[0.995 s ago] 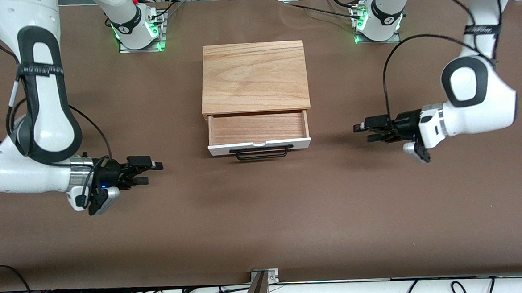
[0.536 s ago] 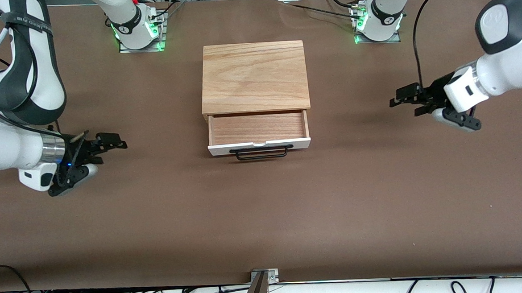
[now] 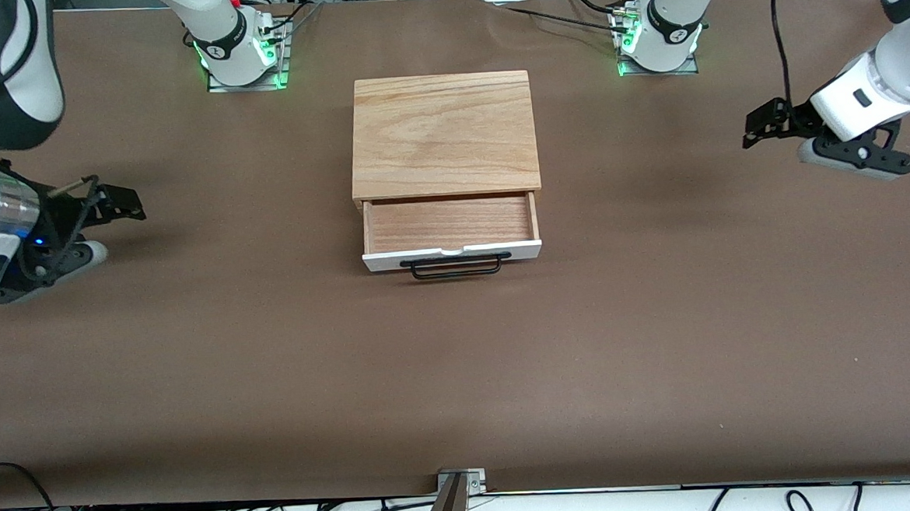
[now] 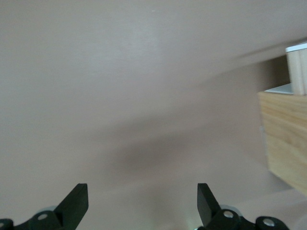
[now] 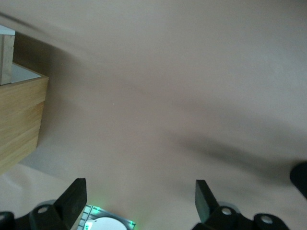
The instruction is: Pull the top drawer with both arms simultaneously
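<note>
- Wooden box [image 3: 443, 134]: stands on the brown table [image 3: 461, 364], midway between the two arm bases; its oak-grain side also shows in the left wrist view [image 4: 287, 136] and the right wrist view [image 5: 19, 122].
- Top drawer [image 3: 451, 232]: pulled out of the box toward the front camera, its reddish-brown inside exposed; the white front panel carries a long black handle [image 3: 455, 265] on the side nearest the camera.
- Left gripper [image 3: 760, 124]: raised over bare table toward the left arm's end, well apart from the drawer; its fingers [image 4: 76, 203] are spread wide with nothing between them.
- Right gripper [image 3: 121, 204]: raised over bare table toward the right arm's end, likewise well apart from the drawer; its fingers [image 5: 74, 196] are spread wide and hold nothing.
- Arm bases: the right arm's base [image 3: 238, 53] and the left arm's base [image 3: 658, 38] glow green on their mounting plates, farther from the front camera than the box.
</note>
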Tool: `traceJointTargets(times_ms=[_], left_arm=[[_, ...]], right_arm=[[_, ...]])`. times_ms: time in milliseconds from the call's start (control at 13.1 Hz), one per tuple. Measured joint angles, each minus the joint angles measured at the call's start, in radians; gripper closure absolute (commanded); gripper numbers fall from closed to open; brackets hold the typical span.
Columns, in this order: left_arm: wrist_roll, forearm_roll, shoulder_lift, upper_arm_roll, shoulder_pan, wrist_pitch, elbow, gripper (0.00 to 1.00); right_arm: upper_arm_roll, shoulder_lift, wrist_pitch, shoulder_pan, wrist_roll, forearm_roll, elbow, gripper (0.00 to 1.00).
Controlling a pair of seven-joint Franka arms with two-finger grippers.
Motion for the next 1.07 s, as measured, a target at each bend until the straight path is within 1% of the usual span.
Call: traceJointTargets(times_ms=[77,153,306,383,459,612,689,842,1072], left_arm=[[0.0,0.042,-0.008,0.0,0.0,-0.025,0.019,0.0],[0.0,0.083,-0.012,-0.001,0.0,-0.046,0.039,0.0],[0.0,0.141,-0.014,-0.002,0.0,-0.062,0.071,0.0],[0.0,0.145,-0.013,-0.001,0.001,-0.063,0.076,0.0],[0.0,0.145,-0.013,-0.001,0.002,-0.063,0.076,0.0],[0.0,0.145,-0.013,-0.001,0.004,-0.065,0.076,0.0],[-0.002,0.144,-0.013,-0.001,0.004,-0.068,0.077,0.0],[-0.061,0.131,-0.013,-0.001,0.007,-0.07,0.082,0.0],[-0.16,0.125,-0.013,-0.002,0.01,-0.084,0.091,0.0]], right_arm=[[0.005,-0.017,-0.004,-0.01,0.049,-0.012,-0.015,0.0],[0.029,-0.035,-0.006,-0.034,0.093,-0.028,-0.035,0.0],[0.127,-0.082,0.006,-0.121,0.173,-0.081,-0.098,0.0],[0.171,-0.111,0.037,-0.162,0.219,-0.102,-0.141,0.0],[0.201,-0.147,0.078,-0.199,0.262,-0.112,-0.195,0.0],[0.219,-0.221,0.136,-0.252,0.3,-0.117,-0.291,0.0],[0.221,-0.249,0.147,-0.273,0.304,-0.117,-0.32,0.0],[0.221,-0.279,0.159,-0.299,0.304,-0.117,-0.34,0.0],[0.223,-0.284,0.166,-0.303,0.304,-0.117,-0.34,0.0]])
